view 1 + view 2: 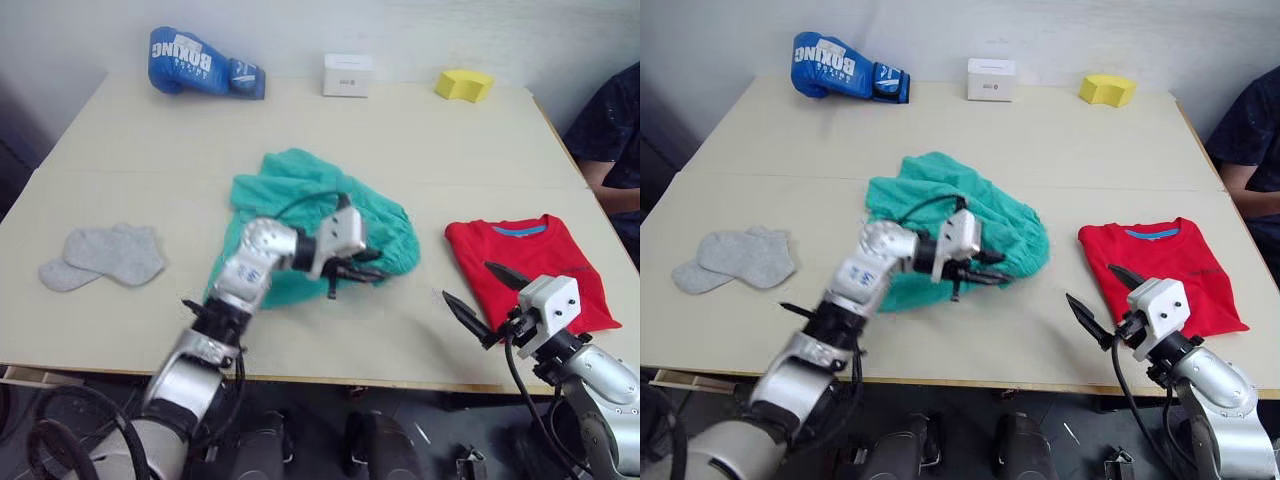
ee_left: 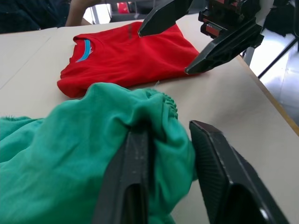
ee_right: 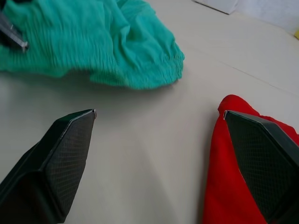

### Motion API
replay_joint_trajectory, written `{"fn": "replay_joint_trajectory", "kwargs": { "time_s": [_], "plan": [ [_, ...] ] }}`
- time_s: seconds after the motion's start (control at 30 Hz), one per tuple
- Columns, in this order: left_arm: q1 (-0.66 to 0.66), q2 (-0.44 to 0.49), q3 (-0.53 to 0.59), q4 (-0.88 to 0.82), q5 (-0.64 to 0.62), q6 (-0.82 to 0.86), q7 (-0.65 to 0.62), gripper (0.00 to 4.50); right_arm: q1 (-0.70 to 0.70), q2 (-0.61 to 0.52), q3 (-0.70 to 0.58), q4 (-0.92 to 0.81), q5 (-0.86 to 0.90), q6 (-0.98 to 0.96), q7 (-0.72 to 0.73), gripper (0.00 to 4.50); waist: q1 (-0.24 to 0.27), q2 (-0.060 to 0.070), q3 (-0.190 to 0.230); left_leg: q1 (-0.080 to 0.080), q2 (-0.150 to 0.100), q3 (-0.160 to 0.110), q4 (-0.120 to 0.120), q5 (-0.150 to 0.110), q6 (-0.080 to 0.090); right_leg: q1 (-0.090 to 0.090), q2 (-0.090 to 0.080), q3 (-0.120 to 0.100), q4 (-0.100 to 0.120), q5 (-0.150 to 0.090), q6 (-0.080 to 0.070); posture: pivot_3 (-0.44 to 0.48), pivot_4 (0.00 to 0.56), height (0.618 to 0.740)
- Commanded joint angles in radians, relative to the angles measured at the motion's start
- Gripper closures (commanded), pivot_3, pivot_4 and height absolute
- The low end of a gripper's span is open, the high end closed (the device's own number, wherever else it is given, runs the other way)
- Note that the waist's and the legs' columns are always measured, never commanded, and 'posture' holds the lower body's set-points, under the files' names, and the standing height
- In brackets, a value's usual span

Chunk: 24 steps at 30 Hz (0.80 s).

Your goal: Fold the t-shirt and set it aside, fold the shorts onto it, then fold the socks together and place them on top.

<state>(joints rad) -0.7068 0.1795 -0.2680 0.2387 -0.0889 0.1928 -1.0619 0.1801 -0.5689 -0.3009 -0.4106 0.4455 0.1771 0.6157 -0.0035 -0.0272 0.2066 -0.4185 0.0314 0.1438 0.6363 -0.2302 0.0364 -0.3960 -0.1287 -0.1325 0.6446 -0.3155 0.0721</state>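
Left gripper point(image 1: 358, 272) sits at the near right edge of the shorts point(image 1: 300, 205), fingers parted a little with a fold of the teal fabric bunched between them; in the left wrist view one finger point(image 2: 128, 182) is pressed into the cloth, the other finger point(image 2: 224, 172) stands just clear of it, so contact yes, firm pinch cannot tell. Right gripper point(image 1: 1108, 298) hovers over bare tabletop at the near left corner of the t-shirt point(image 1: 1165, 265), fingers spread wide, holding nothing. Shorts are crumpled in a heap mid-table, gathered waistband facing the shirt. T-shirt lies folded flat on the right side of the table, blue neckband up, apart from the shorts. Socks point(image 1: 100, 256) lie overlapping on the left side, well apart from both garments. Table point(image 1: 420, 130) is pale beige with a seam running across it. Along the far edge: blue boxing glove point(image 1: 203, 64), small white box point(image 1: 347, 74), yellow sponge-like block point(image 1: 463, 84). Plain light wall point(image 1: 420, 30) behind. Person's arm in a dark sleeve point(image 1: 610, 130) at the right edge.
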Motion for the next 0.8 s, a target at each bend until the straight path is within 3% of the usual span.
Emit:
{"fn": "replay_joint_trajectory", "kwargs": {
  "time_s": [0.03, 0.2, 0.23, 0.37, 0.53, 0.67, 0.8],
  "plan": [
    [0.070, 0.033, 0.030, -0.168, -0.058, 0.022, 0.014, 1.78, 0.028, -0.036, -0.008, -0.120, 0.018, 0.044, 0.013, 0.00, 0.001, 0.000, 0.000, 0.000, 0.000, 0.000, 0.000, 0.000, 0.000, 0.000, 0.000, 0.000, 0.000, 0.000, 0.000, 0.000, 0.150, 0.740],
    [0.124, 0.167, 0.068, -0.283, -0.099, 0.065, -0.024, 0.17, 0.014, -0.050, 0.003, -0.163, 0.012, 0.059, 0.019, 0.00, 0.003, 0.001, -0.001, 0.000, 0.000, 0.000, -0.001, -0.001, 0.001, 0.001, -0.001, -0.001, 0.000, 0.000, 0.000, 0.000, 0.150, 0.740],
    [0.129, 0.200, 0.088, -0.291, -0.108, 0.045, -0.037, 0.03, 0.023, -0.068, 0.021, -0.190, 0.020, 0.074, 0.043, 0.00, 0.004, 0.002, -0.001, 0.001, 0.000, 0.000, -0.001, -0.002, 0.002, 0.001, -0.001, -0.001, 0.000, 0.000, 0.000, 0.000, 0.150, 0.740],
    [0.188, 0.359, 0.189, -0.281, -0.131, -0.029, -0.086, 0.03, 0.024, -0.105, 0.150, -0.277, -0.026, 0.148, 0.044, 0.00, -0.002, 0.002, -0.001, 0.001, 0.000, 0.000, -0.003, -0.002, 0.001, 0.000, -0.001, 0.000, -0.002, 0.000, -0.001, 0.000, 0.150, 0.740],
    [0.385, 0.556, 0.304, -0.214, -0.084, -0.316, -0.126, 0.03, 0.011, -0.090, 0.305, -0.248, -0.215, 0.178, -0.044, 0.00, -0.001, 0.003, -0.002, 0.004, 0.000, 0.001, -0.006, -0.002, -0.001, 0.001, -0.001, 0.000, -0.002, -0.001, -0.003, 0.000, 0.150, 0.740],
    [0.588, 0.612, 0.441, -0.264, -0.167, -0.305, -0.103, 0.03, -0.027, -0.006, 0.362, -0.203, -0.325, 0.209, -0.169, 0.00, 0.000, 0.003, -0.002, 0.004, 0.001, 0.001, -0.007, -0.007, -0.006, 0.001, -0.002, 0.001, -0.004, -0.001, -0.003, 0.000, 0.150, 0.740],
    [0.693, 0.629, 0.498, -0.260, -0.103, -0.355, -0.009, 0.03, -0.085, 0.048, 0.417, -0.108, -0.439, 0.145, -0.237, 0.00, 0.005, 0.003, -0.002, 0.004, 0.000, 0.001, -0.007, -0.010, -0.002, 0.001, -0.003, 0.001, -0.006, -0.001, -0.003, 0.000, 0.150, 0.740]
  ]
}}
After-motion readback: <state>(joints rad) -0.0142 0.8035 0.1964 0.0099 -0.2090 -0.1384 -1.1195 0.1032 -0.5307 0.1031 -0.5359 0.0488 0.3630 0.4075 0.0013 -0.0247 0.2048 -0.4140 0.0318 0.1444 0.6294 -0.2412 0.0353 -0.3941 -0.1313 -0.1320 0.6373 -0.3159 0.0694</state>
